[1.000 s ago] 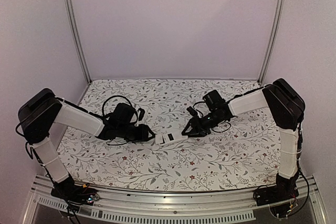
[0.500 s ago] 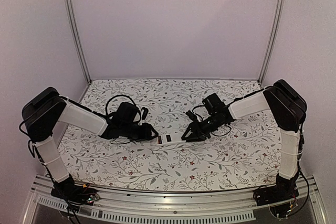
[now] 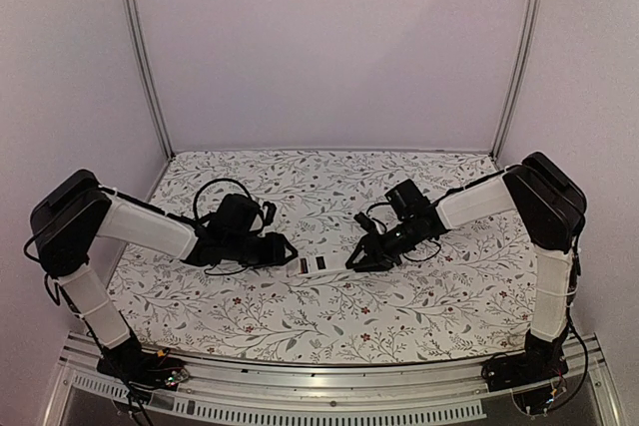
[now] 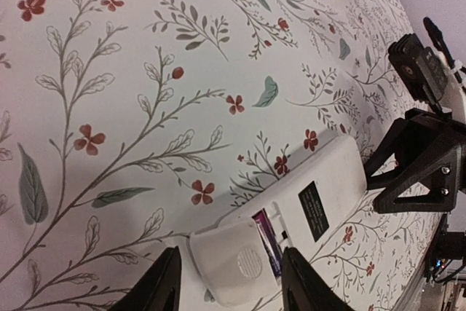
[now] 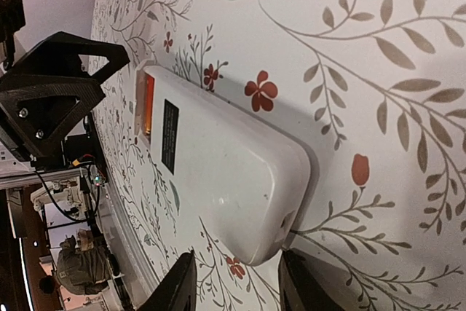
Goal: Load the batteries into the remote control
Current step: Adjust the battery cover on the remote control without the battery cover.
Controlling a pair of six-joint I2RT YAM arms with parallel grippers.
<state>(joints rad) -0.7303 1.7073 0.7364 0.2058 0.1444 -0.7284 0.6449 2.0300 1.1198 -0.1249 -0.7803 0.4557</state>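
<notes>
The remote control [image 3: 318,264] lies back up on the floral cloth, midway between both arms. In the left wrist view its white back [image 4: 328,180] carries a black label. A thin white cover [image 4: 231,260] sits partly over the battery recess, where a dark battery [image 4: 268,232] shows. The right wrist view shows an orange-red battery [image 5: 148,103] in the recess at the remote's [image 5: 233,172] far end. My left gripper [image 3: 292,258] is open, its fingers [image 4: 164,285] either side of the cover end. My right gripper [image 3: 351,261] is open at the other end, which just reaches its fingertips [image 5: 302,282].
The floral cloth [image 3: 419,306] covers the table. Aluminium posts [image 3: 140,47] stand at the back corners before a plain wall. A metal rail [image 3: 300,401] runs along the near edge. Black cables loop on both wrists [image 3: 225,197].
The remote, slightly tilted towards the right gripper a second ago, now lies flat and a little further left. The left arm's elbow has swung out to the left. Both grippers stay at its ends.
</notes>
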